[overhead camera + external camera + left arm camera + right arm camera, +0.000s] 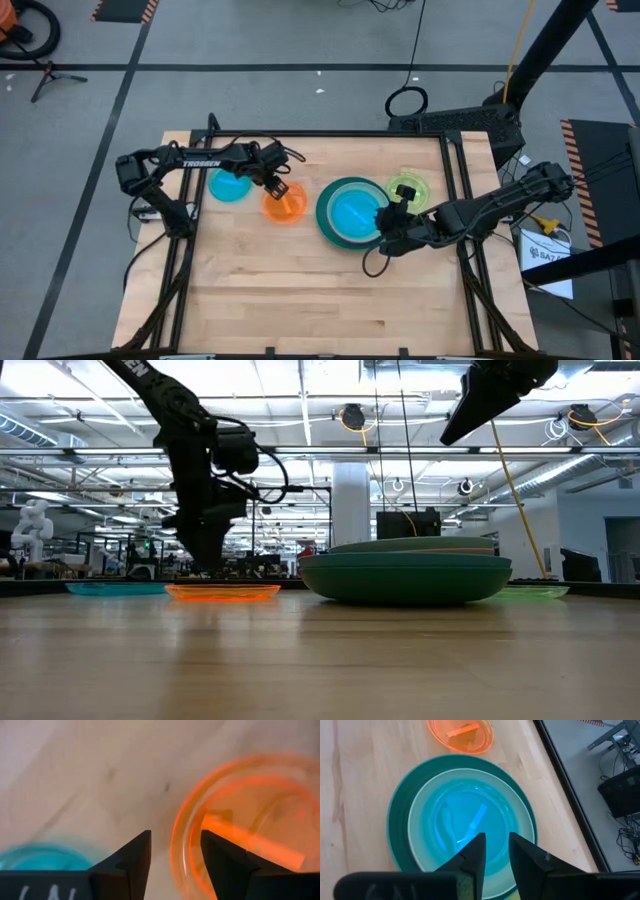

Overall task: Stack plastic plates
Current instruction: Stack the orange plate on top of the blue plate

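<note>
"TROSSEN" in white on the left arm, behind its gripper. Nothing else is legible.

Dark cabled arms, white "TROSSEN" lettering

A small translucent blue plastic plate lies left of a small orange plastic plate; right of both, a stack of larger round plastic plates; a small lime plastic plate behind-right.

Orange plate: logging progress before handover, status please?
Left gripper open, fingers straddling orange plate rim. Right gripper open above the stack, holding nothing. Blue plate and lime plate unstacked. Nothing in the way.
</note>
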### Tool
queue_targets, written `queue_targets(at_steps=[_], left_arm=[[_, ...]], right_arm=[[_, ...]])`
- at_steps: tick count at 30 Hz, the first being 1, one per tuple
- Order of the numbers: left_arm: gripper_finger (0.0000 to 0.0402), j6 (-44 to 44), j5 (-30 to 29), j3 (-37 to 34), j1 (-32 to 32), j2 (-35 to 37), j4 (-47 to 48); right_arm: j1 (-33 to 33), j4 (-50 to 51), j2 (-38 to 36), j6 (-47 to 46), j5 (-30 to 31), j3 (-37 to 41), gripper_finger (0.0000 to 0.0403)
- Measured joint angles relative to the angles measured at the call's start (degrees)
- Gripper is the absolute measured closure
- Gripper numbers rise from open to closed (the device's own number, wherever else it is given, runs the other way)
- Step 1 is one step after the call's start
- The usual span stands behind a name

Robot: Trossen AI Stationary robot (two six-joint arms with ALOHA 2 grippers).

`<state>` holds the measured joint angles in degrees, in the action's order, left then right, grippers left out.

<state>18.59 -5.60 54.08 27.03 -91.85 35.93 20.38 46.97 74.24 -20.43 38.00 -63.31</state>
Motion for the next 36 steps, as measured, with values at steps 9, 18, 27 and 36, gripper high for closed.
queue_targets(at_steps=[9, 18, 27, 36], left_arm=[[0.0222, -1.79, 2.16, -0.06, 1.14, -2.11, -1.06], [0.0222, -2.01, 2.59, -0.01, 1.40, -4.07, -2.23], [0.0222, -1.99, 2.68, 0.00, 1.40, -4.64, -2.60], [0.0222, -2.25, 2.68, 0.02, 1.40, -4.64, -2.69]], right_arm=[[0.00, 0.82, 0.00, -1.02, -0.02, 0.00, 0.0326], [0.00, 1.86, 0.00, -2.03, 1.20, 0.00, 0.0326], [0.00, 2.21, 0.00, -2.44, 1.20, 0.00, 0.0326], [0.00, 2.20, 0.00, -2.46, 1.20, 0.00, 0.0326]])
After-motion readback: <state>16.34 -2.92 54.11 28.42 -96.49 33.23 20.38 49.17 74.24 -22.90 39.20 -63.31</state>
